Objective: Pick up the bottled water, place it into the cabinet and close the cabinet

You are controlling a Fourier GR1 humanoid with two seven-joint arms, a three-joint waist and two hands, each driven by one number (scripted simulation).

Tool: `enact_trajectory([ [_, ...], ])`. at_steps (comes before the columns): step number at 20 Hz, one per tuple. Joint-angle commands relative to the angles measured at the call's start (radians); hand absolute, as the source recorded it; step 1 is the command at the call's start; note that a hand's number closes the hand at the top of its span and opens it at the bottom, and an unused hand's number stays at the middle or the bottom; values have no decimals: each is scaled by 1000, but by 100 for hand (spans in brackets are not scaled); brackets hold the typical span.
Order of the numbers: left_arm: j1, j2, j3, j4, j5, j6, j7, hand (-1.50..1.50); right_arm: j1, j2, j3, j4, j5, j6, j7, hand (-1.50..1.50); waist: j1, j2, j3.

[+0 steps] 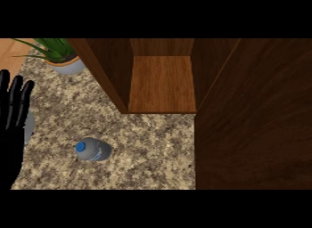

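Observation:
The water bottle (93, 149) stands upright on the speckled granite counter (145, 147), seen from above with its blue cap facing me. Behind it is the dark wooden cabinet (162, 82), open, with a bare lighter-wood shelf inside. Its open door (260, 116) fills the right side of the view. My left hand (7, 124) rests at the left edge with fingers straight and pointing up, well to the left of the bottle and holding nothing. My right hand does not show.
A potted green plant (60, 55) in a pale pot stands at the back left on the counter, beside the cabinet's left wall. A strip of light wooden floor (7, 49) shows in the top-left corner.

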Motion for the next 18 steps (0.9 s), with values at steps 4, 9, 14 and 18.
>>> enact_trajectory([
  [4,68,58,-178,-44,183,-282,-29,-150,92,-13,26,-28,14,28,20,-150,-12,-42,-2],
  [9,207,128,-350,-78,435,-460,156,-150,148,6,93,-61,-157,111,126,-150,-6,-46,0],
  [14,381,289,-265,-264,646,-530,214,-150,306,-55,61,-266,-260,164,199,-150,0,-45,0],
  [18,466,360,-206,-396,747,-522,266,-150,326,-87,-4,-370,-344,165,273,-150,5,-41,0],
])
